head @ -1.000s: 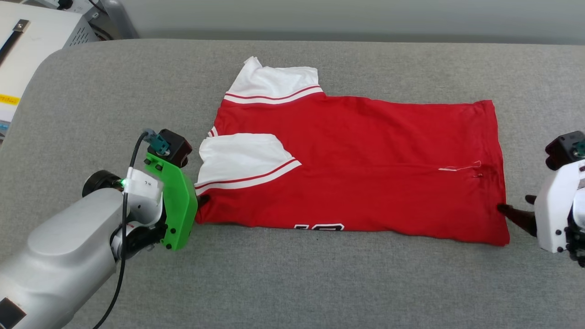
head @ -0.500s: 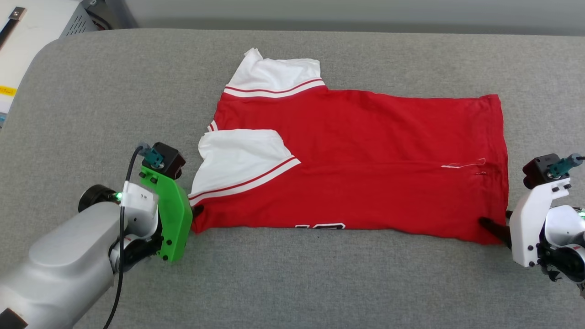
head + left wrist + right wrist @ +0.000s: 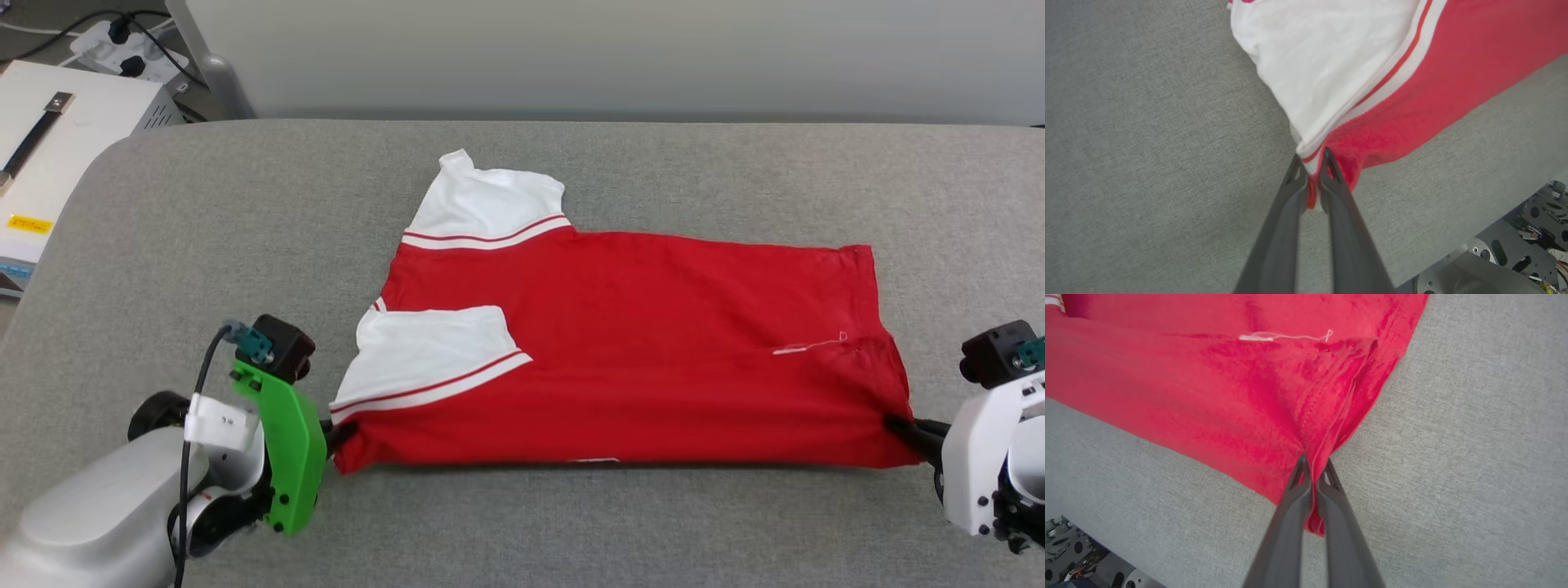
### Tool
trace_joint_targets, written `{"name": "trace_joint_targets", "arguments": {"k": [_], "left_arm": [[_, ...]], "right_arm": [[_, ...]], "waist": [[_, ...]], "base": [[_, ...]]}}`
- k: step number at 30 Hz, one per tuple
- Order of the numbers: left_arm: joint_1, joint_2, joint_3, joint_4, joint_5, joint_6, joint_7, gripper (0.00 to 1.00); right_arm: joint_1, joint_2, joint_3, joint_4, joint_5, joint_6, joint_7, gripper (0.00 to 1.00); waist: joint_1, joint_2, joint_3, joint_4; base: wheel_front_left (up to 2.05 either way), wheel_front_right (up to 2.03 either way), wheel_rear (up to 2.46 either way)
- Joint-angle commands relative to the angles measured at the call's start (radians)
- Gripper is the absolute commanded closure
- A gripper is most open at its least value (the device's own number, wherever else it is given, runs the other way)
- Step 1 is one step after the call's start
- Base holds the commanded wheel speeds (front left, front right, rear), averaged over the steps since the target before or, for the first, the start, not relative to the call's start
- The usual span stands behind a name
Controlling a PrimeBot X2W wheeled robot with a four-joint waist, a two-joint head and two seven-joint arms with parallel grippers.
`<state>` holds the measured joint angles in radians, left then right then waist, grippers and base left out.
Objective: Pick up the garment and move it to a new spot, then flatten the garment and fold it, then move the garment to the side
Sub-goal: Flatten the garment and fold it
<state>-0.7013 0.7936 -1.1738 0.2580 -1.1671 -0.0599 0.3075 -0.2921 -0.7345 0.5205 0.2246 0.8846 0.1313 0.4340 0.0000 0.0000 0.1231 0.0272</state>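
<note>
garment (image 3: 637, 359) lettering (image 3: 593, 461): folded under near edge, unreadable | right end effector (image 3: 891, 423): mount cut by frame edge

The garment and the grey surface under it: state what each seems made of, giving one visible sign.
The garment: likely soft knit cloth, matte; it gathers into folds at its pinched corners. The grey surface: apparently woven upholstery fabric, matte; a fine flecked weave shows.

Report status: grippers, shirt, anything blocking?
Left gripper shut on sleeve-side corner of the red T-shirt. Right gripper shut on hem corner. Near edge lifted taut, far side on the grey pad. No obstacle seen.
</note>
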Motion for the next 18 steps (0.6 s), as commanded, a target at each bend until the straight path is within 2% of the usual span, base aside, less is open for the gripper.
{"name": "trace_joint_targets", "arguments": {"k": [1,3,8,15,18], "left_arm": [[0.030,0.019,0.000,-0.019,-0.012,0.013,-0.007,1.00],[0.065,0.045,-0.015,-0.064,-0.010,0.036,-0.003,1.00],[0.108,0.063,-0.025,-0.112,-0.021,0.067,-0.002,1.00],[0.114,0.049,-0.017,-0.095,-0.038,0.086,-0.006,1.00],[0.118,0.028,-0.021,-0.059,-0.049,0.077,0.000,1.00]], "right_arm": [[0.032,-0.013,-0.015,-0.018,0.004,-0.001,-0.003,1.00],[0.087,-0.029,-0.051,-0.059,0.003,-0.001,0.005,1.00],[0.160,-0.034,-0.113,-0.115,-0.016,-0.001,0.024,1.00],[0.192,0.015,-0.180,-0.114,-0.053,-0.001,0.062,1.00],[0.185,0.040,-0.185,-0.081,-0.070,-0.001,0.069,1.00]], "waist": [[0.0000,0.0000,-0.010,0.002],[0.0000,0.0000,-0.015,0.002],[0.0000,0.0000,0.002,0.001],[0.0000,0.0000,0.069,-0.003],[0.0000,0.0000,0.087,-0.003]], "base": [[0.00,0.00,0.00],[0.00,0.00,0.00],[0.00,0.00,0.00],[0.00,0.00,0.00],[0.00,0.00,0.00]]}}
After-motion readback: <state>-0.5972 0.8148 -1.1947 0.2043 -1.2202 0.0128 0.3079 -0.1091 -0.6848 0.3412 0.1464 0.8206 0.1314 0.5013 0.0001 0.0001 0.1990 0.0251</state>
